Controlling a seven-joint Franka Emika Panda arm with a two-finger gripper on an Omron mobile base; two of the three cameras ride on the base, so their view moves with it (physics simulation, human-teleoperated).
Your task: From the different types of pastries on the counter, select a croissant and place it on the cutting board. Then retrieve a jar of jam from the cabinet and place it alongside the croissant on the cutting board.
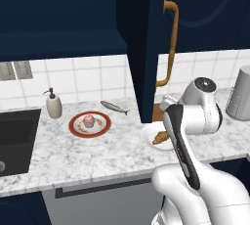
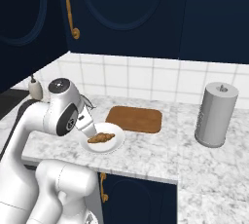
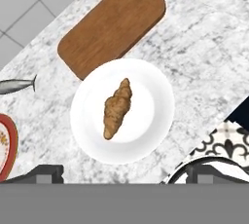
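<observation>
White-grey marbled counter (image 3: 204,47): small golden-brown crescent croissant (image 3: 117,108) lies on round white plate (image 3: 151,130) directly beneath gripper (image 3: 124,172), long axis pointing toward brown wooden cutting board (image 3: 112,26) beyond. Fingers spread, nothing held.

A round white plate (image 3: 146,121) is seen directly below the tool; a grey fish (image 1: 114,106), soap dispenser (image 1: 53,104) and sink (image 1: 17,136) are set to its left, a ribbed canister (image 2: 215,115) well to its right.
</observation>
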